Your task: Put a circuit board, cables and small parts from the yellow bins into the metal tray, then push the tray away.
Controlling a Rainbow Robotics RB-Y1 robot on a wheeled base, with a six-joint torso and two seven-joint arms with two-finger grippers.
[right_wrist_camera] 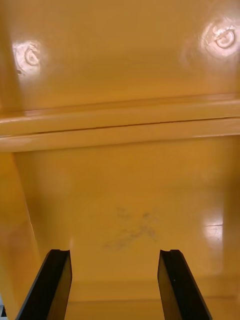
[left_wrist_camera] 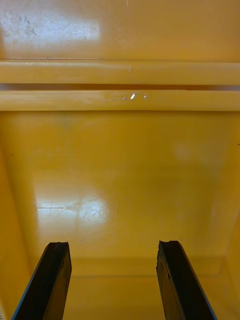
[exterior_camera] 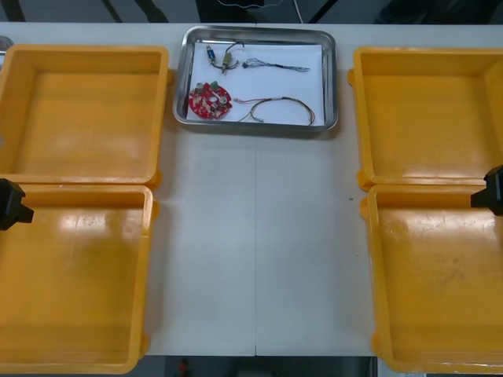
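Front view, table as clock face.

- Shallow rectangular metal tray (exterior_camera: 258, 126), white inside, sits at 12 o'clock, close to the far edge.
- In it: round red circuit board (exterior_camera: 210, 100) at its 8 o'clock corner; red and yellow cable (exterior_camera: 283, 99) just beside the board toward 3 o'clock; small metal parts (exterior_camera: 214, 54) at 11 o'clock; thin dark cable (exterior_camera: 275, 66) beside them.
- Four square yellow plastic bins: far left (exterior_camera: 86, 118), near left (exterior_camera: 71, 283), far right (exterior_camera: 424, 118), near right (exterior_camera: 440, 275). No contents seen in any of them.
- Left gripper (exterior_camera: 9, 204) at 9 o'clock, over the near left bin's far rim; wrist view shows its claw (left_wrist_camera: 114, 245) spread, nothing between the fingers.
- Right gripper (exterior_camera: 491, 191) at 3 o'clock, over the near right bin's far rim; claw (right_wrist_camera: 115, 252) likewise spread and empty.

Judgement: loading looks complete; only the push is in question, and the tray has little table beyond it.

If a further push is needed: meet the near rim at its middle, keep low, and go slowly and straight toward 12 o'clock, so that the tray neither yaws nor overshoots the edge.
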